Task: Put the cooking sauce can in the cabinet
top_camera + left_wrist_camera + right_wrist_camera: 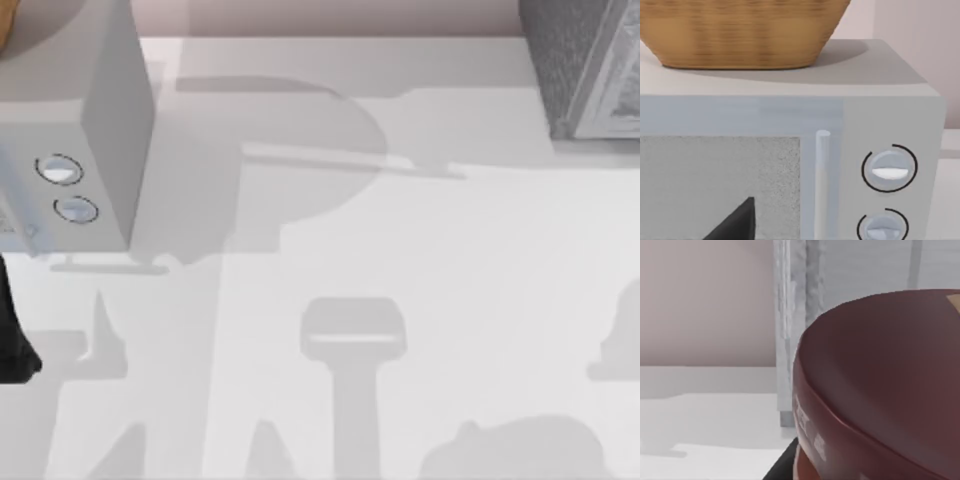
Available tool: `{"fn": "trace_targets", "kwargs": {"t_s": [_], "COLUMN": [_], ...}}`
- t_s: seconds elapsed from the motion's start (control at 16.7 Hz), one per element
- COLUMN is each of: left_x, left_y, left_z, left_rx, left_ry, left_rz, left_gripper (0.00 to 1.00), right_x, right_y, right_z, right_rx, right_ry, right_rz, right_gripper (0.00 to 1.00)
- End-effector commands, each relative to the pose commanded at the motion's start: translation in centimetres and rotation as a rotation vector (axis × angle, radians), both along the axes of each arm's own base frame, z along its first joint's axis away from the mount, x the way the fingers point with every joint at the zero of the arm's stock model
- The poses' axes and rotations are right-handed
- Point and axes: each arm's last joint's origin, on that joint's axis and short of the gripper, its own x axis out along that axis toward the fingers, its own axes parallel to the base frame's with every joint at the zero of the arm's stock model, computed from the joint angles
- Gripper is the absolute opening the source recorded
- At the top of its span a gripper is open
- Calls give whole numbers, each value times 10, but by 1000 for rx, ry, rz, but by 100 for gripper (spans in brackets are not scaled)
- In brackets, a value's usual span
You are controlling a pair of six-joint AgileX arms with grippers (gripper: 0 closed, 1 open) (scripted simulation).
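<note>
Right pincer (782,467) looks to be closed on the cooking sauce can (880,385). The can's dark brown top looms right up against the right wrist camera, with a dark bit of the pincer pressed to its lower side and the pale tabletop (700,430) lying well below it. The can seems lifted clear, and it sits just beside the grey front edge of the cabinet (795,315), which stands at the far right of the tabletop in the top view. The likeliest trouble is that edge: the can rides tilted and very near the frame, so a push forward without lining up on the opening could knock its rim on the post and twist it in the grip, or drop it short on the tabletop. How much of the can the pincer really has is hidden, so a shallow hold is a fair worry too. Over on the left, the left pincer (735,225) hangs in front of the microwave (790,150) with a wicker basket (740,35) on top. I cannot tell whether it is open or closed, and it looks parked well apart from the work.
</note>
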Motion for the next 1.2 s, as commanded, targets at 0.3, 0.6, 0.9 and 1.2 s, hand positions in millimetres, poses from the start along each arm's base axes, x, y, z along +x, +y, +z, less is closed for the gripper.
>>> {"fn": "trace_targets", "kwargs": {"t_s": [0.3, 0.6, 0.9, 1.2], "left_x": [0, 0, 0, 0], "left_y": [0, 0, 0, 0], "left_z": [0, 0, 0, 0], "left_rx": [0, 0, 0, 0], "left_ry": [0, 0, 0, 0], "left_rz": [0, 0, 0, 0], "left_gripper": [100, 100, 100, 100], "right_x": [0, 6, 32, 75], "right_y": [1, 4, 10, 22], "right_z": [16, 89, 197, 295], "right_rx": [5, 18, 28, 26], "right_ry": [10, 34, 34, 8], "right_rz": [8, 0, -20, -29], "right_gripper": [0, 0, 0, 0]}}
